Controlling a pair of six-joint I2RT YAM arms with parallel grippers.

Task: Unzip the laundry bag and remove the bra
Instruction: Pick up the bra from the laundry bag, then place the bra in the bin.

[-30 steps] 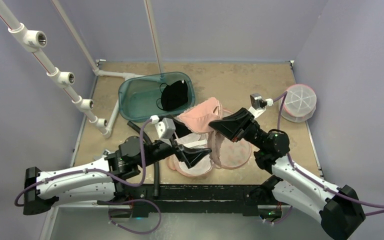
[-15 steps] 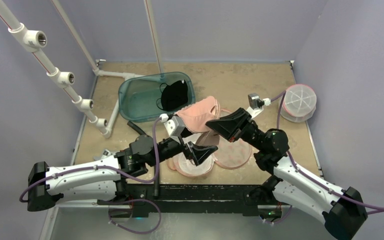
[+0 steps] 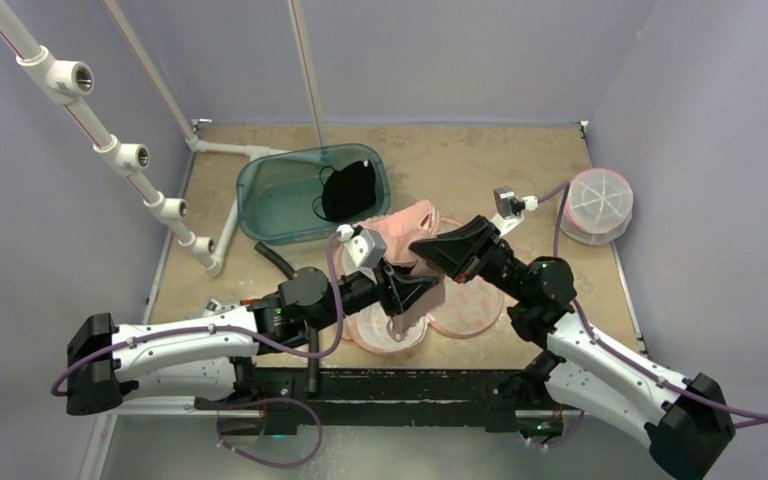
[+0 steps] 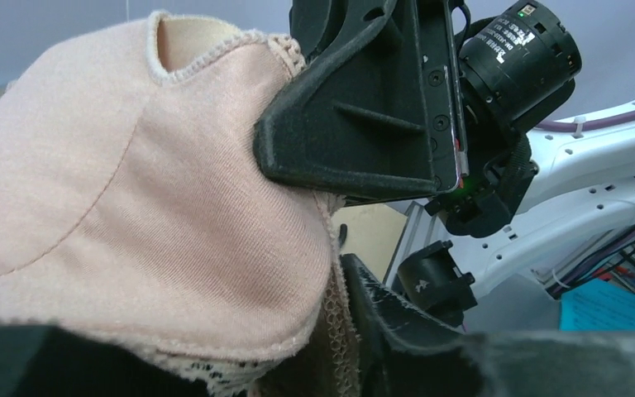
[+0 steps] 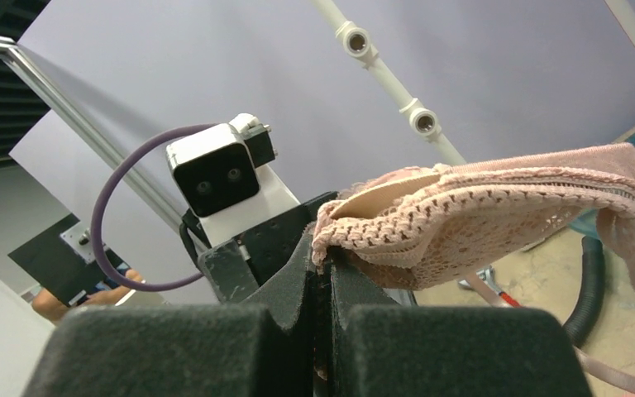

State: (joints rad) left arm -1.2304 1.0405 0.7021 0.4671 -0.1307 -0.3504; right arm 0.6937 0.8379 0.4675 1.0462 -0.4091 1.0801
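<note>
Sandy tabletop (image 3: 480, 160), right gripper (image 5: 321, 256) clamped on lacy pink bra (image 4: 132, 190), left gripper (image 3: 432, 290) grasp unclear

**Occlusions around the bra**

Top view: right gripper (image 3: 426, 248) and left gripper (image 3: 422, 292) overlap the bra (image 3: 400, 222), hiding their contact points. Left wrist: own fingers (image 4: 413, 331) are a dark blur under the bra, grip unreadable, and the bra runs off the left edge. Laundry bag (image 3: 475, 305) below the bra: zipper too small to tell.

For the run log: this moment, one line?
right gripper: shut on pink lace bra; left gripper: at bra, grip unclear; pink mesh laundry bag: open
</note>
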